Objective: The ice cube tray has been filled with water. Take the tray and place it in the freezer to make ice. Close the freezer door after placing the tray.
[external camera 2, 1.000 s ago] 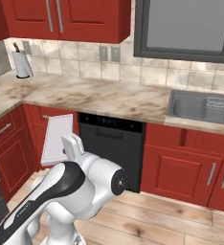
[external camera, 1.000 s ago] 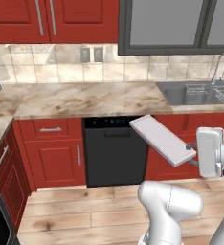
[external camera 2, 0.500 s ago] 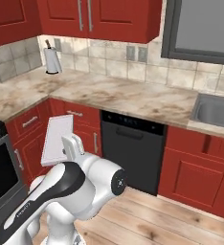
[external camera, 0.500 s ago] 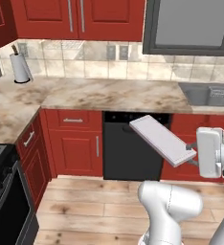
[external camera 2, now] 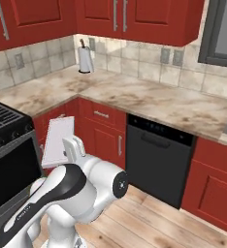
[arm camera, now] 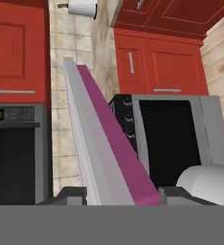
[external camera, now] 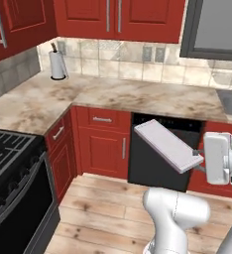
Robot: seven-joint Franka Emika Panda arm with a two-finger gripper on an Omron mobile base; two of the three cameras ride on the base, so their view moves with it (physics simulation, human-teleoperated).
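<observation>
Carriage stage: pincer (arm camera: 122, 194) clenched on one end of the ice cube tray (external camera: 167, 146), best kept level and clear of the counter (external camera: 138, 96) until the freezer appears.

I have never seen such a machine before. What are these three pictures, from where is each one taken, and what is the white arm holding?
This is a computer-rendered kitchen with a white robot arm on a driving base. Two pictures come from cameras on the base, behind the arm, one to its left and one to its right. The third comes from a camera on the hand, looking along the gripper.

The gripper is shut on the ice cube tray, a thin pale slab held in the air at one end. In the hand view you look along the tray's edge, with a dark finger at each side.

Around it are red cupboards, a stone counter with a paper towel roll, a black dishwasher and a stove. The gripper is carrying the tray.
</observation>
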